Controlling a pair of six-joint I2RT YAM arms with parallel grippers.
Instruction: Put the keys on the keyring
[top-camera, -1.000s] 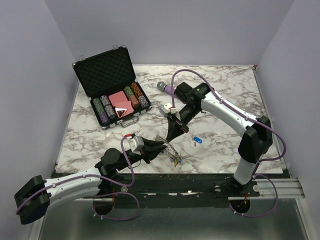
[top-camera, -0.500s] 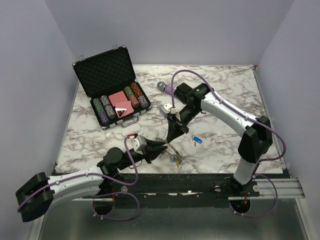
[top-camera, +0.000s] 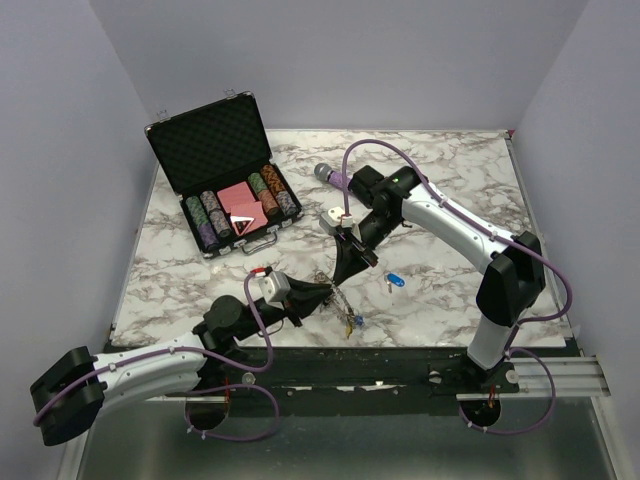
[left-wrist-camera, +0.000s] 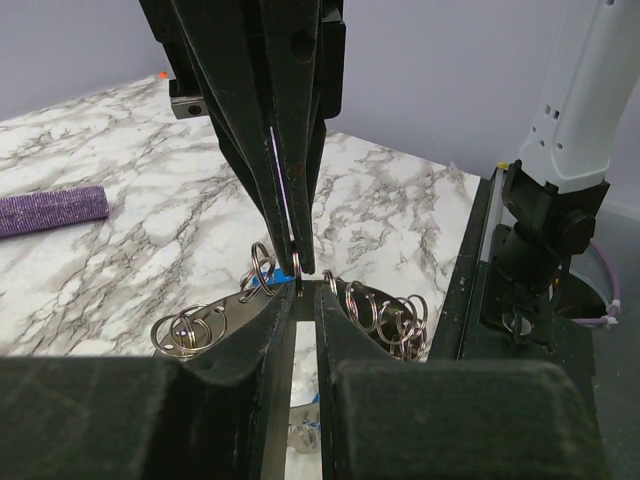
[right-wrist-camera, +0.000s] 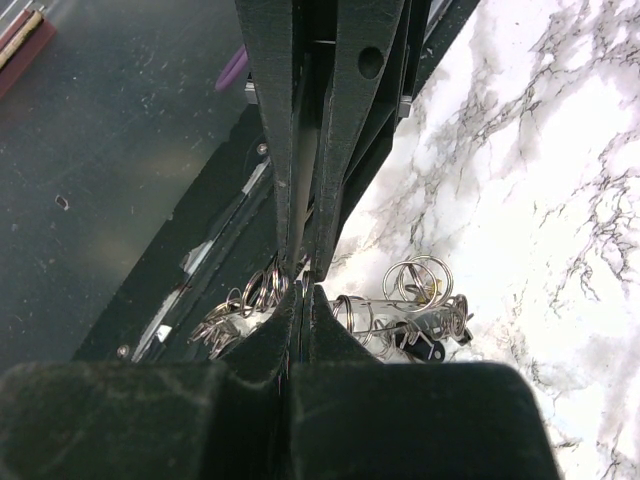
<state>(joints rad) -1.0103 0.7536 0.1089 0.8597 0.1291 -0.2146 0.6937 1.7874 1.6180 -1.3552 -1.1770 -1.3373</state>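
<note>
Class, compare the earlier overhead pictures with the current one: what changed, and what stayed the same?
The left end effector stayed by the keyring, its jaws narrowing. The right end effector, shut on the keyring, the loose blue key and the poker case stayed put.

Even soft light; wrist-cam fg blurry, prob. defocused.

Your left arm (top-camera: 150, 365) lies low, stretched forward and to the right. Its left gripper (top-camera: 322, 292) is level, jaws a narrow slit apart; whether they pinch anything is hard to tell. Your right arm (top-camera: 455, 222) arches inward, with its right gripper (top-camera: 341, 278) slanting gently down, jaws pressed together, tips just at the left's.
</note>
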